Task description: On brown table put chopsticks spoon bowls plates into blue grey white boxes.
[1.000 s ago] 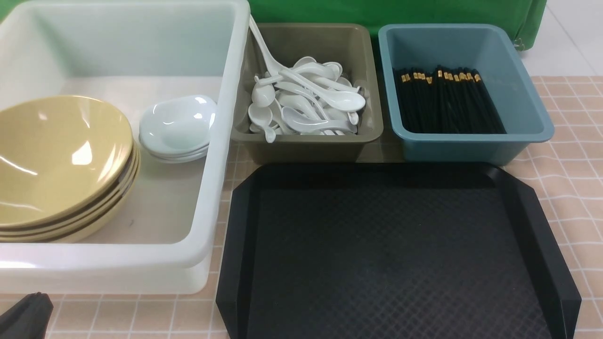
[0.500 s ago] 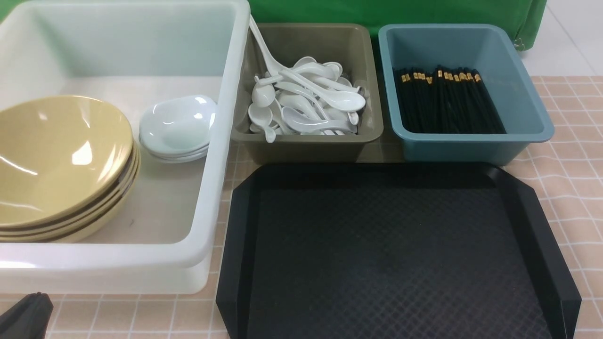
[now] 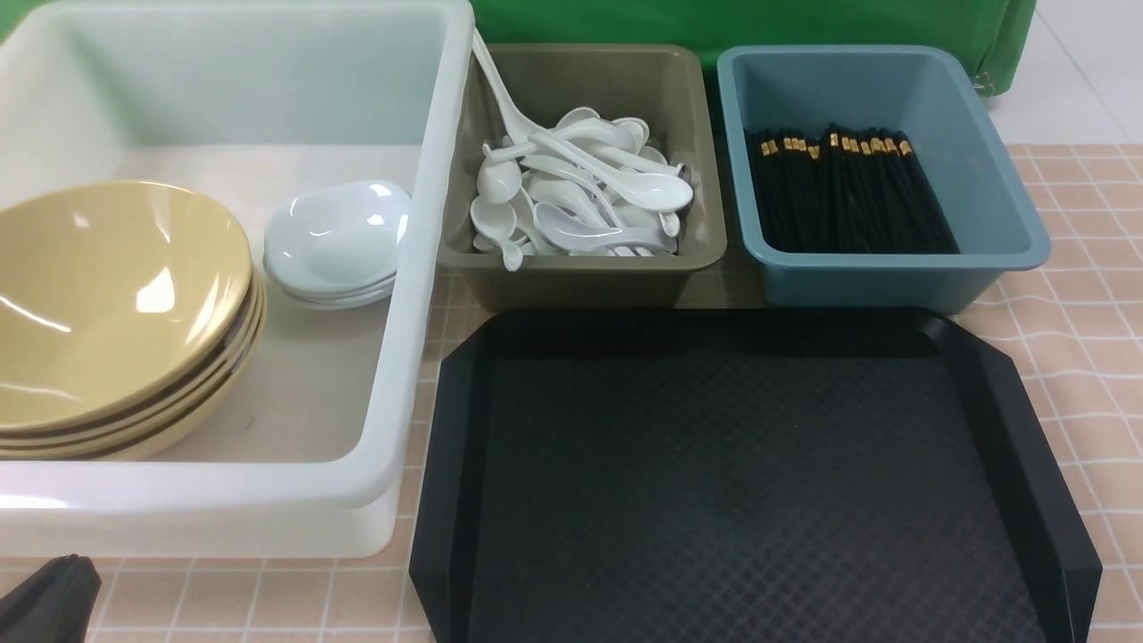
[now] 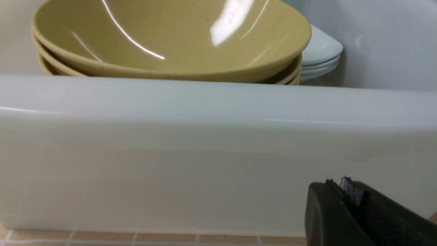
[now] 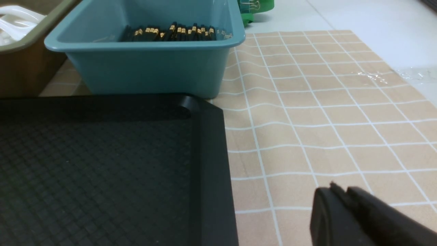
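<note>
Your tray (image 3: 741, 482) holds nothing to sort; left hand (image 4: 344, 191) rests closed before the white box (image 3: 420, 268), right hand (image 5: 339, 194) looks closed beside the tray

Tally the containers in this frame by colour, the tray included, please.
White box: 1
Grey box: 1
Blue box: 1
Black tray: 1
Total: 4

Black tray (image 3: 750, 482) (two boxes behind)
</note>
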`<state>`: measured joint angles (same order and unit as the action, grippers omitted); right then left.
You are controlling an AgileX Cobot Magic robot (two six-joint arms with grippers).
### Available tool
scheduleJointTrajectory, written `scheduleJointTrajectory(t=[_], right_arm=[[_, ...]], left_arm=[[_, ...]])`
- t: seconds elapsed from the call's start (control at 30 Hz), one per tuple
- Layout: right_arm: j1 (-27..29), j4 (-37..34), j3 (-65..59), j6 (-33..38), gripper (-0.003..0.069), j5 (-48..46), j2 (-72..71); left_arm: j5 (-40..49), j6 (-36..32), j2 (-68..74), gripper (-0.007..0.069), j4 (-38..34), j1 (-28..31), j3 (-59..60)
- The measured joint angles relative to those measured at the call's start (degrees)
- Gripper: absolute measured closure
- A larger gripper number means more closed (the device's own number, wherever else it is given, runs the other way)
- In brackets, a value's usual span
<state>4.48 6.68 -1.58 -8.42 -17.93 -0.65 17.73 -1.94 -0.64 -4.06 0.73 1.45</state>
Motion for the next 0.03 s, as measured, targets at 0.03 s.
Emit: scheduleJointTrajectory(t=[0.03], right_arm=[[0.0, 0.0, 0.0, 0.0, 0.0562, 0.0, 0.0]], left_arm=[[0.0, 0.0, 0.0, 0.062, 0.0, 0.0, 0.0]])
